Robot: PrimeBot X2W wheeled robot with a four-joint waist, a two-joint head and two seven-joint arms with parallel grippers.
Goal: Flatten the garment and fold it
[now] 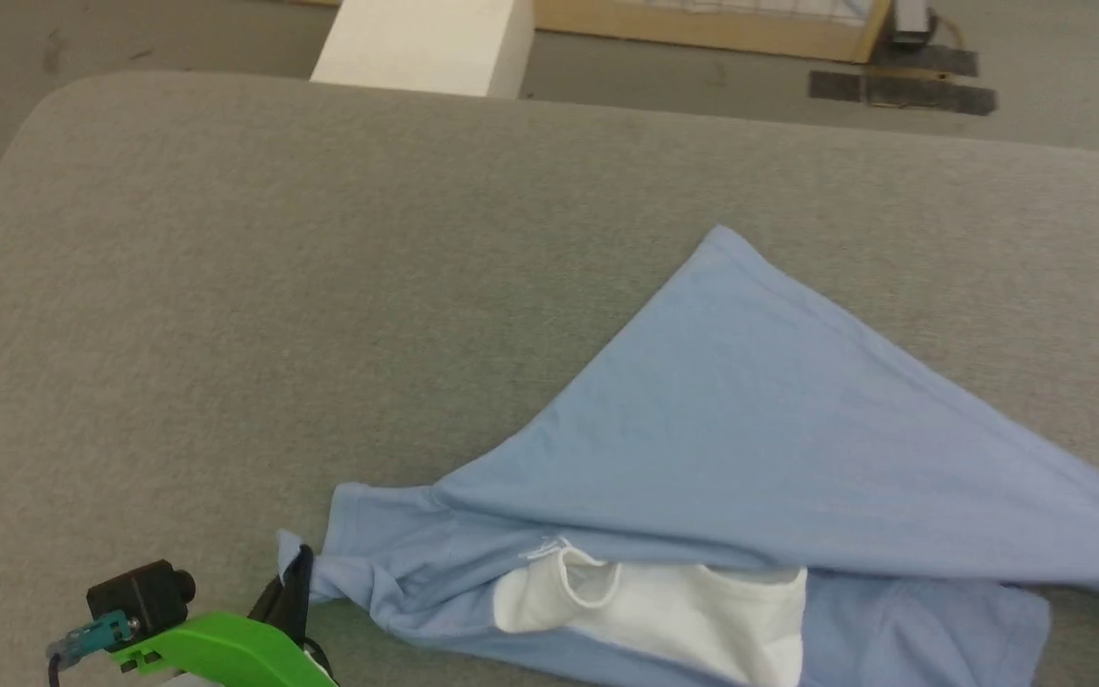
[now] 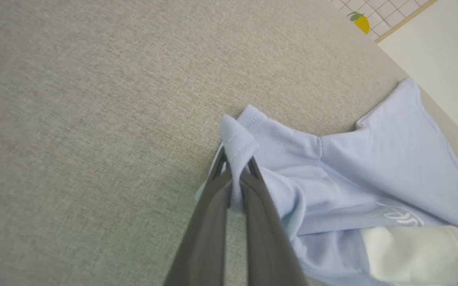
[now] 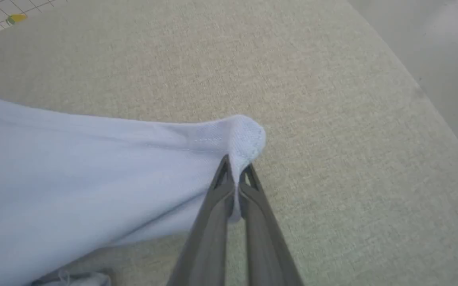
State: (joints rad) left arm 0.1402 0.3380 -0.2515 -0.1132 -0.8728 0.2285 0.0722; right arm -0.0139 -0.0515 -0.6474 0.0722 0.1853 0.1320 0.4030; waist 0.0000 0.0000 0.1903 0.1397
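The garment (image 1: 750, 429), a light blue shirt with a white collar part (image 1: 673, 611), lies partly spread on the grey table (image 1: 225, 286), one corner pointing to the far side. My left gripper (image 1: 297, 577) at the lower left is shut on a bunched sleeve edge; in the left wrist view its fingers (image 2: 253, 174) pinch the garment (image 2: 372, 159) fold. My right gripper (image 3: 235, 171) is shut on another corner of the garment (image 3: 94, 171), which stretches away to the left, lifted off the table.
A white block (image 1: 425, 43) and a wooden frame (image 1: 702, 29) stand on the floor beyond the table's far edge. Dark tape strips (image 1: 902, 91) lie on the floor at the back right. The table's rounded far left corner (image 1: 63, 95) is bare.
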